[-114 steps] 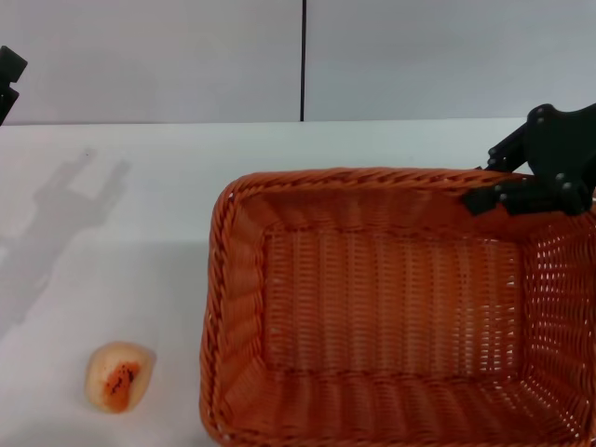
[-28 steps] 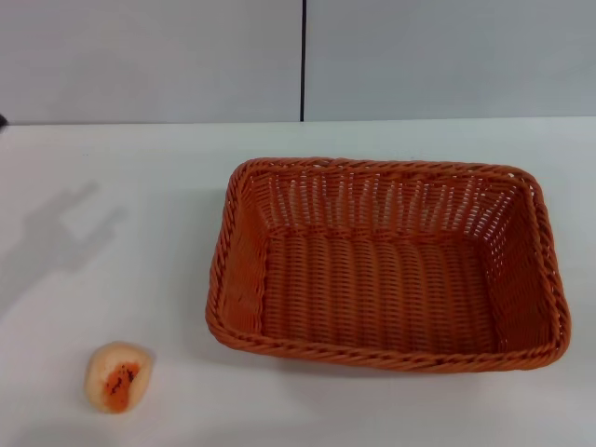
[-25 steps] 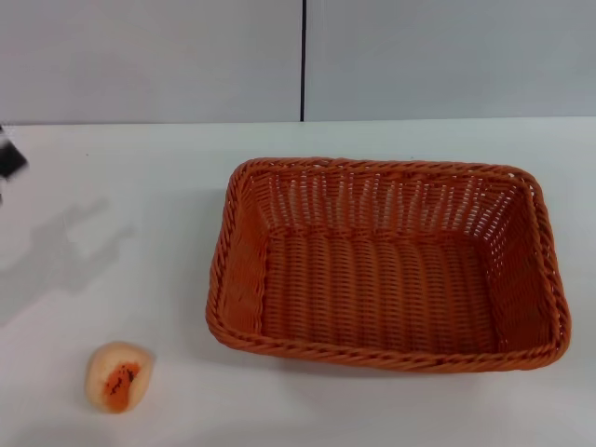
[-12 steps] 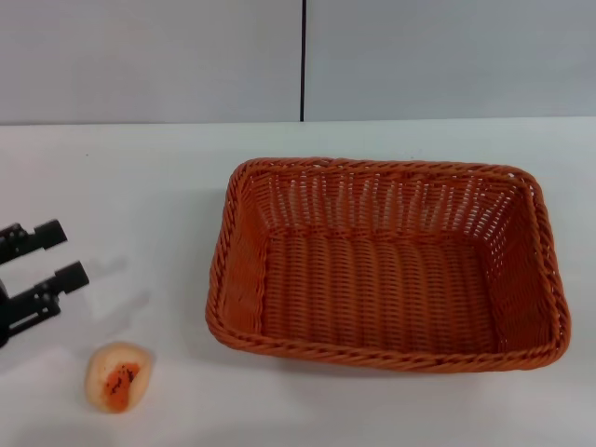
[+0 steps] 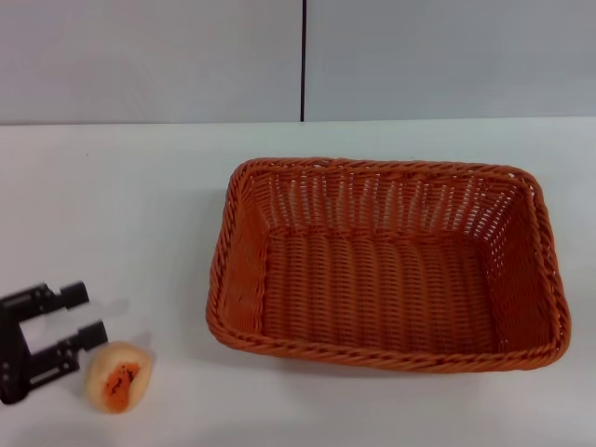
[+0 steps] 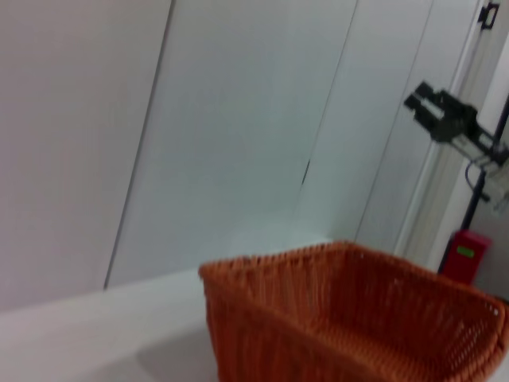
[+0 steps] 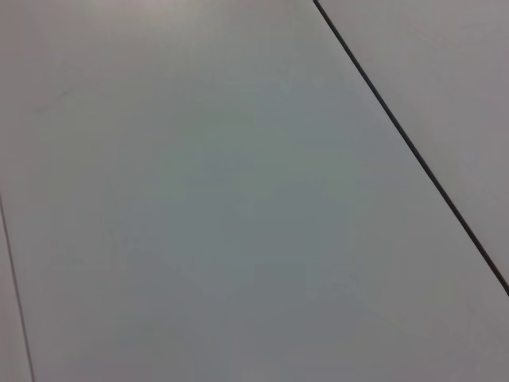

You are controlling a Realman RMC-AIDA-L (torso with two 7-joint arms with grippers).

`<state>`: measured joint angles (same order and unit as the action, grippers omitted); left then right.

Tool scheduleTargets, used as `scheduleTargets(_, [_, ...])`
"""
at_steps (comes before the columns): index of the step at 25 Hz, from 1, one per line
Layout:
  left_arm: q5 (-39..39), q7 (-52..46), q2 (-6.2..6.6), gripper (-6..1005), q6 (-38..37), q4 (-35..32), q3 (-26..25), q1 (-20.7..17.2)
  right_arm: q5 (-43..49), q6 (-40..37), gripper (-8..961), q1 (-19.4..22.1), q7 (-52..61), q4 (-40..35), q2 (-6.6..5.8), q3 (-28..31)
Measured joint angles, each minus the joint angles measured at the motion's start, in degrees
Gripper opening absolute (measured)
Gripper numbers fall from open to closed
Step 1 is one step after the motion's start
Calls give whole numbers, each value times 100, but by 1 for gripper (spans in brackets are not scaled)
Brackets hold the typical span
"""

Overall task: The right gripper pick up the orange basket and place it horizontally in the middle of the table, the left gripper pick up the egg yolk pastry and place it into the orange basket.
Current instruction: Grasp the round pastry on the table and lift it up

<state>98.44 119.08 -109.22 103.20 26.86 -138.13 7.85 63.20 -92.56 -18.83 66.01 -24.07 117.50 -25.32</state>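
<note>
One orange basket point(image 5: 386, 265), one egg yolk pastry point(image 5: 118, 375) and one gripper in the head view: that is the whole count on the white desk point(image 5: 130, 205). The basket sits flat near the middle of the desk, its long side running left to right, its inside bare. Its right rim comes close to the edge of the head view, while only a narrow strip of bare desk lies behind it up to the grey wall panels.

The pastry lies alone near the front left of the desk, well apart from the basket, orange patch facing up. The left gripper point(image 5: 76, 317) reaches in from the left edge, low over the desk, with its two fingers point(image 5: 88, 335) spread apart and holding nothing (the nearer fingertip is just beside the pastry's upper left side, and I cannot tell whether it touches). Bare desk lies between the pastry and the basket's left wall.

From the left wrist view the basket's point(image 6: 350, 318) corner shows ahead. The right gripper shows at the upper right of that view; its wrist view shows only plain grey panels.
</note>
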Motion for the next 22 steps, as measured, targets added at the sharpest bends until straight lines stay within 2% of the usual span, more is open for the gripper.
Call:
scheduleTargets(3, [115,-10,-28,590,-44,-7,-17,-32,2,39,472,-39,-2,17,0,-4])
scheduleTargets(4, [423,-28,-101,583,-248,-45,-30,-54,2,57,472,-54,-4,25,0,-5])
scheduleTargets(5, [515,-31,-121,583,-353,-100,-30,-44,3,71,472,-66,-7,32,0,-5])
scheduleTargets(22, [911,-176,-126,584,-840,-243,11,-4,9,188,472,-106,-90,39,9,-84])
